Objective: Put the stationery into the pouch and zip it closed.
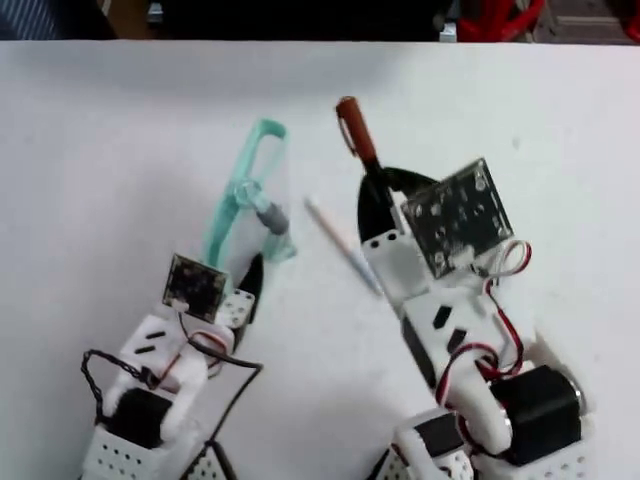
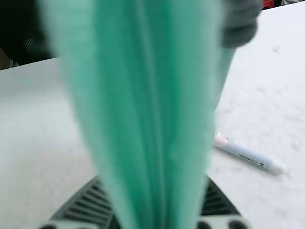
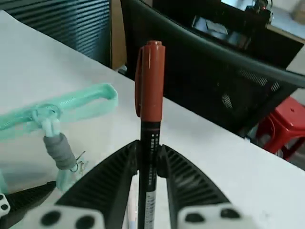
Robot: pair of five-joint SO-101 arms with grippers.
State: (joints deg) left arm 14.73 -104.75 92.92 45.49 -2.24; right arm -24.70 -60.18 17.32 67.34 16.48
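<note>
Surface: white table (image 1: 120,120), seen from above, with a dark strip of room beyond its far edge.
Background: a black mesh chair (image 3: 228,71) and a red stool (image 3: 281,129) stand past the far edge of the table.
Pouch: a see-through pouch (image 1: 238,190) with a mint-green zip edge sits left of the table's middle. It stands on its edge and runs from about the table's mid-depth toward the far edge, its green rim forming a long narrow loop.
Zipper pull: a grey zipper pull (image 1: 272,216) hangs from the green rim on the side facing the table's middle.
Left gripper: the left gripper (image 1: 250,278) is at the pouch's near end, toward the front left corner. In its wrist view the green zip band passes down between its jaws, which look pressed onto it, pinching the pouch.
Marker: a black marker (image 1: 355,130) with a red-brown cap is right of the table's middle, cap end pointing to the far edge.
Right gripper: the right gripper (image 1: 378,200) has its two black jaws pressed together on the marker's black barrel, below the cap.
Pen: a slim white and pale blue pen (image 1: 340,245) lies flat on the table between the pouch and the right gripper, slanting from the middle toward the front right. It lies apart from the pouch.
</note>
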